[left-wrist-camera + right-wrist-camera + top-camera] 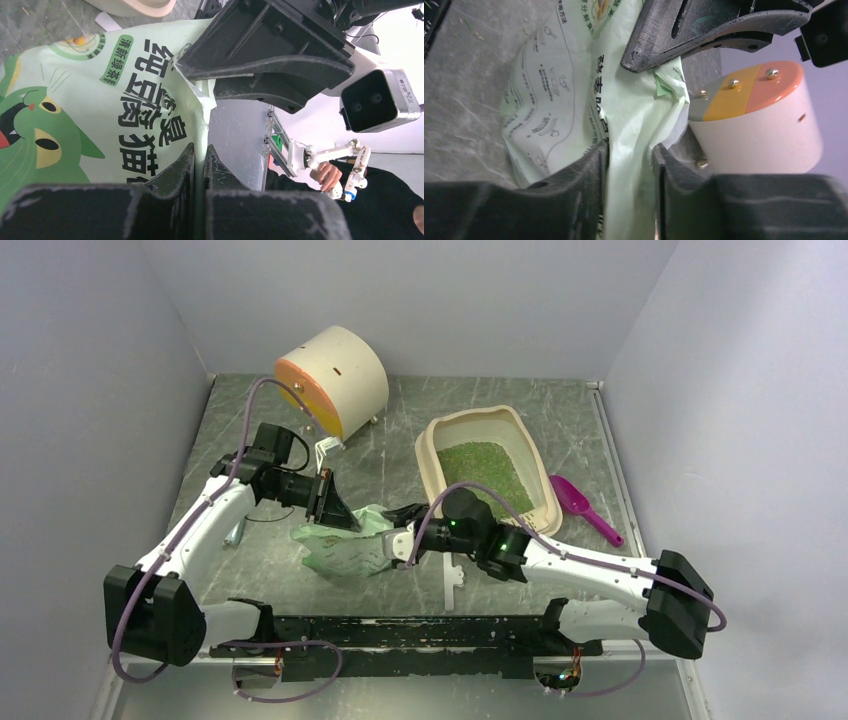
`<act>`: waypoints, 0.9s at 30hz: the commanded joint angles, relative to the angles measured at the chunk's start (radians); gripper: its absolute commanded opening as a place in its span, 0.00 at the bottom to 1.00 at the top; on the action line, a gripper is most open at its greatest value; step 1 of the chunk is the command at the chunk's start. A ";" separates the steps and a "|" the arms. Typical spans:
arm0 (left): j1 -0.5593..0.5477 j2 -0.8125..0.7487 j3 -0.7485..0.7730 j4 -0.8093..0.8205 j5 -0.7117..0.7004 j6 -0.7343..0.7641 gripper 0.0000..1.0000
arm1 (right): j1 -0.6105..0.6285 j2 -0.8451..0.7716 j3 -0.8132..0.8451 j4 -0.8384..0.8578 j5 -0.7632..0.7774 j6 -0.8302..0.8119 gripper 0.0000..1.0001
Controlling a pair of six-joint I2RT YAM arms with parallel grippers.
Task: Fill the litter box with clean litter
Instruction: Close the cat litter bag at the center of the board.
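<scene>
- Grey marbled tabletop, white-walled booth: left arm grips and right arm closes on a printed litter bag (pixel 345 545) that sags on the surface betw. the two sets of jaws.
- Left gripper (pixel 340 508): jaws pressed nearly together on a thin edge of bag film, per left wrist cam. Right gripper (pixel 397 540): jaws still part open, closing around loose film of the same bag.
- Litter box (pixel 426 458) sits behind the right jaws, past that arm's wrist. Clean litter (pixel 487 472) lies as a green bed over its floor. No part of the bag is over the rim.
- Risk 1: slick film could slide out of either pinch once the bag's weight leaves the table. The left hold is on an edge only.
- Risk 2: arms pulling apart or unevenly could rip the film, or dump granules on the tabletop short of the rim. Cannot tell which end is the bag's mouth.
- Risk 3: right wrist appears over the box's near corner. A swing that way could shove the box or nudge the magenta scoop (pixel 582 506) beside it.
- Top cam alone shows litter, scoop and the gap from jaws to rim.
- Left wrist cam alone shows the bag's cat print and a person's hand (pixel 327 175) on a white handset past the table edge.
- Right wrist cam alone shows the line-drawn instruction panel, w/ the cream drum (pixel 764 125) looming just past the jaws.
</scene>
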 commanded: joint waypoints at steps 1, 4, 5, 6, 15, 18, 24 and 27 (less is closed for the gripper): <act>0.015 0.017 -0.012 -0.088 0.013 0.037 0.05 | 0.003 0.016 0.023 0.009 0.105 0.031 0.24; 0.018 0.021 -0.016 -0.114 -0.039 0.047 0.05 | -0.023 0.033 0.081 -0.077 0.076 0.080 0.04; 0.019 0.017 -0.019 -0.113 -0.043 0.046 0.05 | -0.042 0.040 0.101 -0.113 0.033 0.095 0.00; 0.023 0.015 -0.019 -0.114 -0.054 0.044 0.08 | -0.060 0.046 0.117 -0.131 -0.001 0.129 0.00; 0.046 -0.002 0.183 -0.044 -0.176 0.055 0.71 | -0.133 0.064 0.158 -0.148 -0.159 0.273 0.00; 0.035 0.029 0.205 -0.033 -0.133 0.085 0.84 | -0.131 0.037 0.125 -0.096 -0.127 0.280 0.01; -0.158 0.107 0.206 -0.051 -0.226 0.123 0.89 | -0.128 -0.007 0.087 -0.028 -0.061 0.302 0.09; -0.208 0.130 0.187 -0.040 -0.269 0.122 0.86 | -0.128 0.004 0.099 -0.049 -0.056 0.304 0.10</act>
